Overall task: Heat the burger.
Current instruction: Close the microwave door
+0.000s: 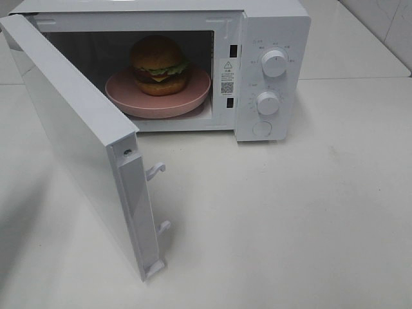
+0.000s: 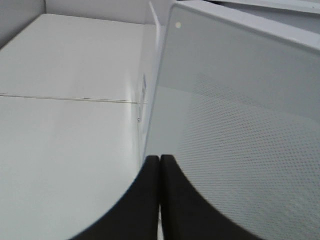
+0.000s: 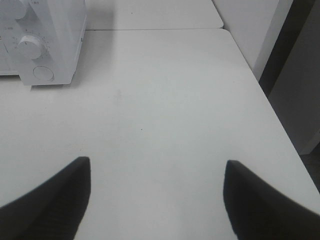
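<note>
The burger (image 1: 159,64), with its glossy brown bun, lettuce and cheese, sits on a round pink plate (image 1: 129,96) inside the white microwave (image 1: 273,26). The microwave door (image 1: 77,135) stands swung wide open toward the front left. Neither gripper shows in the high view. In the left wrist view my left gripper (image 2: 159,165) is shut, its black fingertips pressed together right behind the door's dotted outer face (image 2: 240,130). My right gripper (image 3: 157,175) is open over bare tabletop, with nothing between its fingers, to the right of the microwave's control panel (image 3: 35,45).
Two white knobs (image 1: 274,63) and a round button (image 1: 262,128) sit on the microwave's right panel. The white table (image 1: 290,219) stretches in front and to the right. Its right edge (image 3: 280,125) drops off beside a white wall or cabinet.
</note>
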{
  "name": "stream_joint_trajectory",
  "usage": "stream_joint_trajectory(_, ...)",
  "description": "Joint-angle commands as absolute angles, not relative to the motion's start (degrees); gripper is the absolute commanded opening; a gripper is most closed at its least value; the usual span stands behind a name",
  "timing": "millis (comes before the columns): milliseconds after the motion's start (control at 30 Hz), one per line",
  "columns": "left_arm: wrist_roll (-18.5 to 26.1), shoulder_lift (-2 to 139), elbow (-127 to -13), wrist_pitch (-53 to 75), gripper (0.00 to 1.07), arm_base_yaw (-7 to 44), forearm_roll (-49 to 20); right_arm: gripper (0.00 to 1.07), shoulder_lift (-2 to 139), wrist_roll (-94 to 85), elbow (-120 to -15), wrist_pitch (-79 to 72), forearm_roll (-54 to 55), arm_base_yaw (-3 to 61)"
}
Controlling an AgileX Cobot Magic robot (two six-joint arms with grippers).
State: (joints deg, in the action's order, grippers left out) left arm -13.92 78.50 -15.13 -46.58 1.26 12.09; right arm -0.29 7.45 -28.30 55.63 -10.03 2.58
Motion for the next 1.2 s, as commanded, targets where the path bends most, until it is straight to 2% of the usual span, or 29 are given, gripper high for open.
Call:
stream_joint_trajectory(33,-13.06,80.39,-16.33,-47.73,0.0,3.72,12.55,0.72,-1.78,6.88,-28.3,55.18,-9.91,2.46)
stream_joint_trajectory(100,-12.43,82.56,-16.56,-49.5,0.0,6.36,11.63,0.72,-1.78,6.88,-28.3,55.18,-9.91,2.46)
stream_joint_trajectory(200,-12.43,83.25,-16.56,-50.48,0.0,6.99,11.23,0.72,-1.78,6.88,-28.3,55.18,-9.91,2.46)
stream_joint_trajectory(267,-12.32,85.77,-17.02,-52.25,0.0,9.51,9.57,0.72,-1.78,6.88,-28.3,55.18,-9.91,2.46)
stream_joint_trajectory(600,-12.09,90.87,-20.0,-53.92,0.0,14.84,6.82,0.72,-1.78,6.88,-28.3,55.18,-9.91,2.46)
stream_joint_trajectory(833,-11.0,94.37,-24.35,-53.74,0.0,20.8,3.72,0.72,-1.78,6.88,-28.3,55.18,-9.91,2.46)
stream_joint_trajectory(1200,-11.0,98.84,-30.31,-53.34,0.0,26.76,2.69,0.72,-1.78,6.88,-28.3,55.18,-9.91,2.46)
